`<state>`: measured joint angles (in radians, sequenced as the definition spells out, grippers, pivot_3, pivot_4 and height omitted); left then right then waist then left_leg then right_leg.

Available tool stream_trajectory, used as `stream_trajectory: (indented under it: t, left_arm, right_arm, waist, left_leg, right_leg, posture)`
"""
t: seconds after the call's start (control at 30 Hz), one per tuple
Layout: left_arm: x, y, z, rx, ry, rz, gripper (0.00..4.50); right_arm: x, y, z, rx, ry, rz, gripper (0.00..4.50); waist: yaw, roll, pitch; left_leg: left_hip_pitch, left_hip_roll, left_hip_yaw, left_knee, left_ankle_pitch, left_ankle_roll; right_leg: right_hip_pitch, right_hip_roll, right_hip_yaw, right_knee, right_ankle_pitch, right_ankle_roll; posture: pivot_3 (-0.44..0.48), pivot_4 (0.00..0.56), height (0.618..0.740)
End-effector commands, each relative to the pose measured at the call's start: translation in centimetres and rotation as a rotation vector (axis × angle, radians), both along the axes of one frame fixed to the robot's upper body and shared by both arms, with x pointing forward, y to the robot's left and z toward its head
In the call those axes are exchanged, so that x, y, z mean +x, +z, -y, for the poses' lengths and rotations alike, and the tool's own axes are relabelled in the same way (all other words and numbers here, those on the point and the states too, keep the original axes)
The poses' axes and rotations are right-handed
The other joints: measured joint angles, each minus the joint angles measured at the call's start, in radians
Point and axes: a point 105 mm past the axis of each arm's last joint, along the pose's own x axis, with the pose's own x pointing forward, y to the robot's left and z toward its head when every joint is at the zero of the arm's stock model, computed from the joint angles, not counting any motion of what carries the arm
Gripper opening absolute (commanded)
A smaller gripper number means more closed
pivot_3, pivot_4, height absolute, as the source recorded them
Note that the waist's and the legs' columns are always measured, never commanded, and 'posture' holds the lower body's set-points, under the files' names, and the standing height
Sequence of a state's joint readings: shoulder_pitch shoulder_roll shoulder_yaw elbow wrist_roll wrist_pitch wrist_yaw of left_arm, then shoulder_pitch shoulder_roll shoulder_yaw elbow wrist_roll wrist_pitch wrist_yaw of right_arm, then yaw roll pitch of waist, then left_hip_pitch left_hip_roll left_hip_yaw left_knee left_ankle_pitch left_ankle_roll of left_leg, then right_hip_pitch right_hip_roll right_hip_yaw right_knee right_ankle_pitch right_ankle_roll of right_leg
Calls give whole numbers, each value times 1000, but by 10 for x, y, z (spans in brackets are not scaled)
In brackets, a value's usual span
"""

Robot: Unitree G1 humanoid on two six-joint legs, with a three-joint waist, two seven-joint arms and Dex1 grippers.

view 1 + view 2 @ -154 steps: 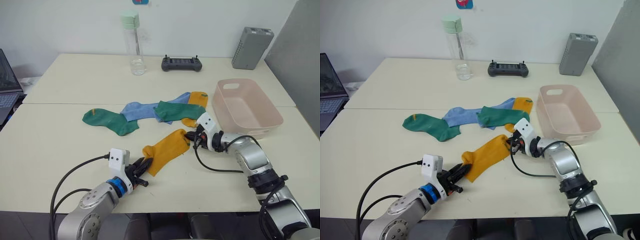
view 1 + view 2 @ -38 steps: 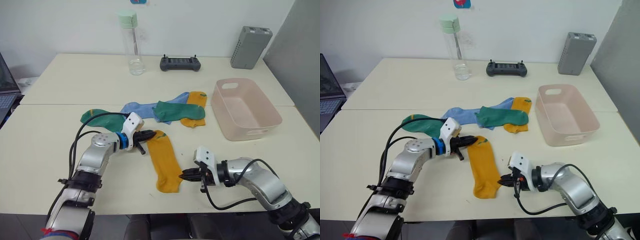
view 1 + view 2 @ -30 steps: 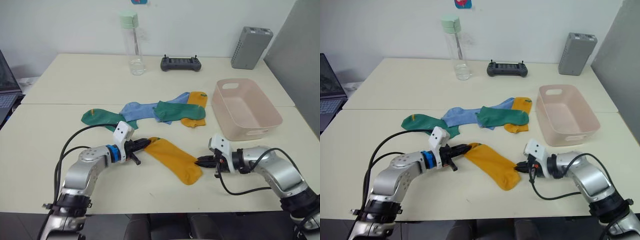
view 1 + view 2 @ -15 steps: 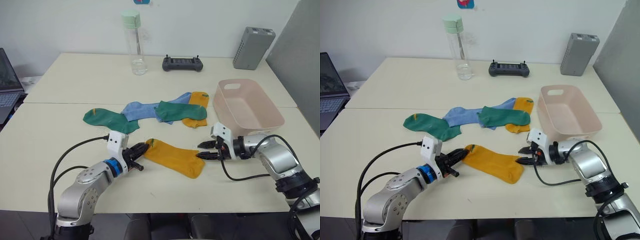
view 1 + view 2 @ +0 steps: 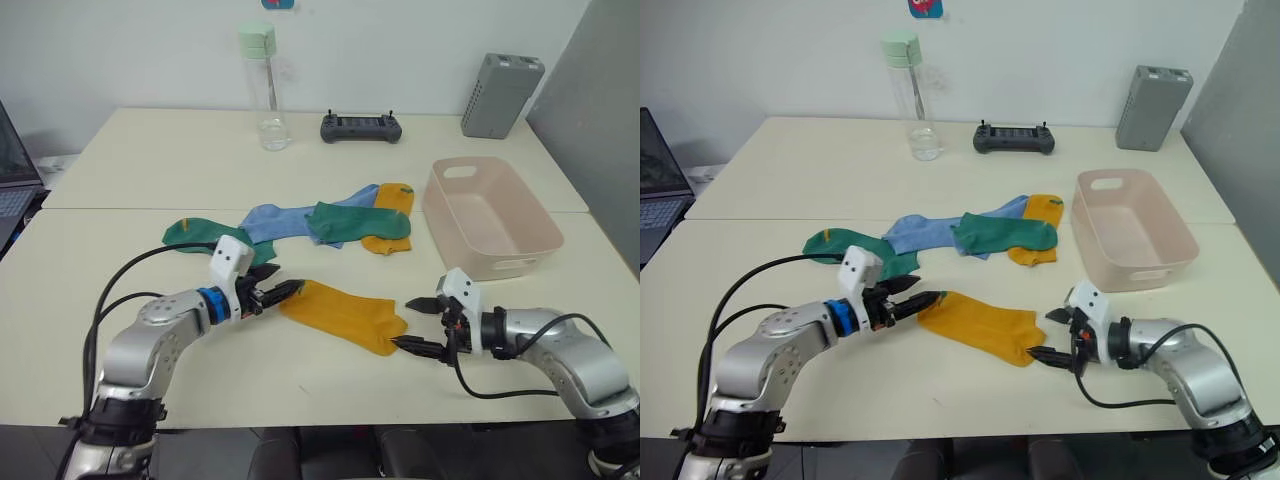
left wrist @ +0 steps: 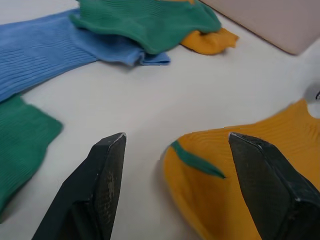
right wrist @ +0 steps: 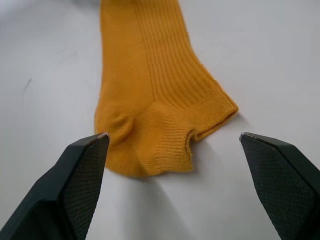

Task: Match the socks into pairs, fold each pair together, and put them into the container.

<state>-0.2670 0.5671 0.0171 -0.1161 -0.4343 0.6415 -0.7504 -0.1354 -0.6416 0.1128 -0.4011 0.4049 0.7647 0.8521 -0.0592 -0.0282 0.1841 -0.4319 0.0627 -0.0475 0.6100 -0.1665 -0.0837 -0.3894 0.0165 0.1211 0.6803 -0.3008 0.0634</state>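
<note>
Left of the lone yellow sock (image 5: 345, 317), the left gripper (image 5: 281, 291) sits low over the table (image 5: 120, 170) with its two fingers spread, the sock's green-tabbed end just in front of them and untouched. That sock lies flat by itself, stretched between the two arms. Behind it, farther back on the table, the other socks make a loose row: a green sock (image 5: 205, 235) to the far left of the lone sock, then a blue sock (image 5: 280, 220), then a second green sock (image 5: 345, 220) lying over the blue and over the other yellow sock (image 5: 392, 215). How many blue socks lie there cannot be told.

Right of the lone sock, the right gripper (image 5: 420, 325) is wide open, one finger to each side of the sock's nearer end, close but not touching. Beyond it, behind and to the right of the sock, stands the empty pink bin (image 5: 545, 240).

Each sock looks light, limp and thin, so it will probably sag and drag when lifted by one end; a pinch on the ribbed edge or on a doubled fold should hold best. Its mate is partly pinned under the green sock and may pull that along.
</note>
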Motion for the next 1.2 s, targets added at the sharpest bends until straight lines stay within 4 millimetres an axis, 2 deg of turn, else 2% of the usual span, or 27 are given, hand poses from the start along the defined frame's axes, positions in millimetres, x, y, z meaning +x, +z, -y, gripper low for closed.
stream_trajectory:
  t: [0.03, 0.1, 0.37, 0.43, 0.53, 0.73, 0.87, 1.03, 1.2]
  left_arm:
    - [2, 0, -3, 62, -36, 20, 3007]
    - [2, -2, -6, 81, -42, 21, 2473]
    - [-9, -7, -17, 105, -44, -16, 3]
    - [-12, -6, -17, 70, -30, -23, 0]
    - [-17, -4, -15, 22, -21, -46, 0]
    - [-51, 4, -7, -127, 3, -113, 0]
    - [-69, 2, -7, -147, 37, -151, 0]
    - [-66, -2, -18, -125, 131, -140, 0]
    - [-64, -14, -22, -91, 136, -156, 0]
  right_arm:
    - [1, 8, -4, 8, -27, 49, 4101]
    - [1, 10, -5, 25, -34, 45, 3528]
    - [-5, 8, -7, 35, -16, 20, 654]
    - [-7, 7, -6, 29, -10, 18, 16]
    - [-6, 7, -4, 15, 2, 24, 16]
    - [1, 24, -3, 20, 47, 38, 16]
    - [8, 23, 2, 2, 33, 40, 16]
    - [13, 20, 5, -4, 29, 33, 16]
    - [14, 14, 4, -6, 39, 17, 16]
  waist:
    - [-3, 0, 0]
    - [-2, 0, 0]
    - [2, 0, 0]
    - [2, 0, 0]
    - [2, 0, 0]
    - [-3, 0, 0]
    - [1, 0, 0]
    - [8, 0, 0]
    - [3, 0, 0]
  left_leg:
    - [0, 0, 0, 0, 0, 0]
    - [0, 0, 0, -1, 0, 0]
    - [0, 0, 0, -1, 0, 0]
    - [0, 0, 0, -1, 0, 0]
    - [0, 0, 0, -1, 0, 0]
    - [0, 1, 1, -1, 0, 0]
    - [0, 1, -1, -1, 0, 0]
    - [0, 0, 0, 0, 0, 0]
    - [0, 0, 1, 0, 0, 0]
  right_leg:
    - [0, 0, 0, 0, 0, 0]
    - [0, 0, 0, 0, 0, 0]
    - [0, 0, 0, 0, -1, -1]
    - [0, 0, 0, 0, -1, -1]
    - [0, 0, 0, 0, -1, -1]
    - [0, 0, 1, 0, -1, -1]
    - [0, 0, -1, 0, -1, -1]
    - [0, -1, 0, 0, -4, -7]
    - [0, -1, 1, 0, -4, -7]
  posture:
    - [0, 150, 740]
    - [0, 150, 740]
    - [0, 150, 740]
    - [0, 150, 740]
    - [0, 150, 740]
    - [0, 150, 740]
    - [0, 150, 740]
    - [0, 150, 740]
    - [0, 150, 740]
